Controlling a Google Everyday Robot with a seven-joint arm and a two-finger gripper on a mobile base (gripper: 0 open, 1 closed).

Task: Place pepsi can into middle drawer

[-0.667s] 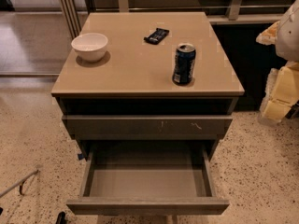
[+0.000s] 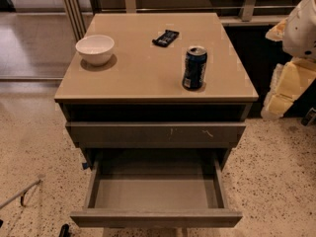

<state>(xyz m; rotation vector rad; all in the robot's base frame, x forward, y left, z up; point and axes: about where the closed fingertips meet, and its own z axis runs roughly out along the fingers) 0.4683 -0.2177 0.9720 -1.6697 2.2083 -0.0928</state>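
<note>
Atop cabinet [image 2: 138, 78], pepsi can [image 2: 194, 68]; below, middle drawer [image 2: 155, 217]; at right, gripper [image 2: 287, 89].

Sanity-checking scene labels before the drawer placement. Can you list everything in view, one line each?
pepsi can: 1, dark blue with silver top, upright on the cabinet top, front right
bowl: 1, white, cabinet top, left side
wrapped bar: 1, black, lying flat on the cabinet top, behind the can
cabinet: 1, taupe, centre of view
scuffed drawer front: 1, grey-taupe with small white marks, closed, just above the open drawer
middle drawer: 1, grey-taupe, pulled open at the bottom of view
metal rod: 1, silver, on the speckled floor, lower left
arm: 1, white, right edge of view
gripper: 1, cream-yellow, right edge, beside the cabinet, apart from the can
</note>
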